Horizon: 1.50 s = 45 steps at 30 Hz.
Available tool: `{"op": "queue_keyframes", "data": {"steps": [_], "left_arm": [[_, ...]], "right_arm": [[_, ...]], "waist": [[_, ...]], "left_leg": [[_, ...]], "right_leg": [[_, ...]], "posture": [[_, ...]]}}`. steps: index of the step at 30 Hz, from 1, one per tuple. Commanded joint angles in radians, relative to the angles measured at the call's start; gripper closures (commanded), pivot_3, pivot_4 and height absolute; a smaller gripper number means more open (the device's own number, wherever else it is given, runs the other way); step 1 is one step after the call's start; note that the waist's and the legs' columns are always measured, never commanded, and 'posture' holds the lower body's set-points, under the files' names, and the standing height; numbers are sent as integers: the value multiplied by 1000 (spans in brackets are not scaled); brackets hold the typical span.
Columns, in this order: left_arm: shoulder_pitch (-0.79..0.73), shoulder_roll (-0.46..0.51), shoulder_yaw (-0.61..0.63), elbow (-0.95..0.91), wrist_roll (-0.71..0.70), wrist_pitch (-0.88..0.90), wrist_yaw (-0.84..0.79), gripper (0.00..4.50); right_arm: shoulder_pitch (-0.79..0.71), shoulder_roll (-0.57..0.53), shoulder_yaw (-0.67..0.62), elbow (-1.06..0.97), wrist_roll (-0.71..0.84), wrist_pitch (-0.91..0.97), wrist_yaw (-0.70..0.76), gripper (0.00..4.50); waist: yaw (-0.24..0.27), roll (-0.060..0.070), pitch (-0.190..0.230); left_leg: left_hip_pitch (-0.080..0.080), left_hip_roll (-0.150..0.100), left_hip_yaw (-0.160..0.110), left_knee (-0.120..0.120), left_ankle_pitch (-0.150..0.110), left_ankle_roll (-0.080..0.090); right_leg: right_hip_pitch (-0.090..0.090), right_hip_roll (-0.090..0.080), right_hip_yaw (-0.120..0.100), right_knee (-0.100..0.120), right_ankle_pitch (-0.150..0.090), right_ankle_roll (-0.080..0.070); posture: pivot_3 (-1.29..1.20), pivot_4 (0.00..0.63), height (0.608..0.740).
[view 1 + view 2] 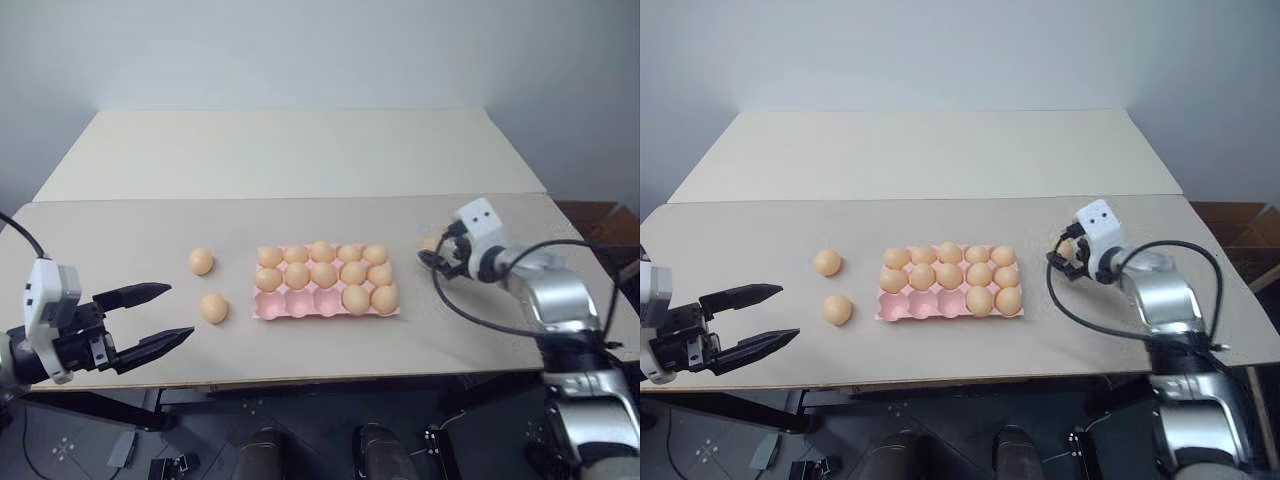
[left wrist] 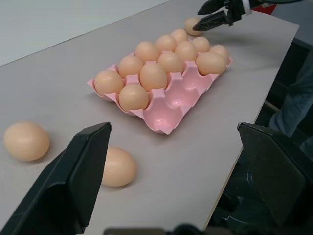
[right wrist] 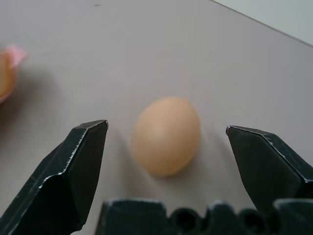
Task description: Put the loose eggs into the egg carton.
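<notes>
The right gripper (image 3: pixel 166 147) is wide open, and one loose egg (image 3: pixel 166 135) lies on the table (image 3: pixel 146 44) between its fingers, untouched.

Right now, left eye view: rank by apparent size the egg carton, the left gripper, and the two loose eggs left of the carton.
1. egg carton
2. left gripper, open; it sits nearer the camera, so its rank is unsure
3. farther loose egg and nearer loose egg: look alike, no ranking
</notes>
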<state>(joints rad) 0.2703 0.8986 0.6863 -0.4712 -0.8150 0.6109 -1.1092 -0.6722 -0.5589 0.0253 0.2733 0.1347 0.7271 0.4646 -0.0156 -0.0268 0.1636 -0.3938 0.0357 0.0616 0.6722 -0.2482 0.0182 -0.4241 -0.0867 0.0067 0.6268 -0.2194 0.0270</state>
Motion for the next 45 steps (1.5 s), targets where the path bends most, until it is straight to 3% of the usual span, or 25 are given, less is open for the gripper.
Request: {"op": "queue_keyframes", "data": {"steps": [1,3,5,12,19,23,27,31,36,40,43,45], "left_arm": [[-11,12,17,-17,-11,-10,1,0],[-11,13,19,-19,-10,-9,2,0],[-4,12,26,-24,-10,-9,1,0],[27,10,51,-50,-10,-10,-2,0],[12,20,58,-55,-25,-10,-4,0],[-17,27,27,-48,-18,-15,0,0],[-41,29,9,-38,-16,-14,0,0],[-52,29,-7,-28,-5,-21,-6,0],[-61,28,-13,-26,-2,-26,-7,0],[-63,26,-17,-26,3,-26,-8,0],[-63,26,-12,-26,4,-25,-8,0],[-60,27,-8,-21,6,-26,-13,0]], "right_arm": [[-57,23,-1,86,-39,-42,-43,14],[-82,44,8,144,-57,-57,-55,14],[-97,60,1,185,-68,-70,-70,377],[-66,70,-26,41,-44,-42,-59,2538],[21,100,1,-445,88,163,15,2538],[68,131,80,-657,172,245,65,2538],[104,170,168,-741,192,281,55,2538],[121,147,330,-752,92,220,28,2538],[118,122,396,-759,55,196,55,2538],[119,129,395,-769,65,207,69,1286],[103,125,324,-797,99,208,86,249],[106,86,249,-810,123,154,126,37]], "waist": [[1,0,0],[2,0,0],[-1,0,0],[-4,0,0],[-5,0,0],[-3,0,0],[0,0,0],[0,0,0],[0,0,0],[0,0,0],[0,0,0],[0,0,0]], "left_leg": [[0,0,0,0,0,0],[0,0,0,0,0,0],[0,0,0,0,0,0],[1,0,0,0,0,0],[1,1,-1,-3,0,0],[2,3,-1,-3,0,0],[3,3,-1,-3,0,0],[3,3,0,-3,0,0],[3,3,1,-3,0,-1],[3,3,1,-3,0,-1],[3,3,1,-3,0,-1],[3,3,1,-3,0,-1]], "right_leg": [[0,0,0,0,0,0],[0,0,0,0,0,0],[0,0,0,-1,0,1],[0,0,0,0,1,1],[-1,1,1,1,0,1],[0,2,1,1,0,1],[0,2,1,1,1,0],[0,2,1,0,1,0],[0,2,1,0,1,0],[0,2,1,0,1,0],[-1,2,1,0,1,0],[0,2,1,0,1,0]], "posture": [[0,150,740],[0,150,740],[0,150,740],[0,150,740],[0,150,740],[0,150,740],[0,150,740],[0,150,740],[0,150,740],[0,150,740],[0,150,740],[0,150,740]]}}
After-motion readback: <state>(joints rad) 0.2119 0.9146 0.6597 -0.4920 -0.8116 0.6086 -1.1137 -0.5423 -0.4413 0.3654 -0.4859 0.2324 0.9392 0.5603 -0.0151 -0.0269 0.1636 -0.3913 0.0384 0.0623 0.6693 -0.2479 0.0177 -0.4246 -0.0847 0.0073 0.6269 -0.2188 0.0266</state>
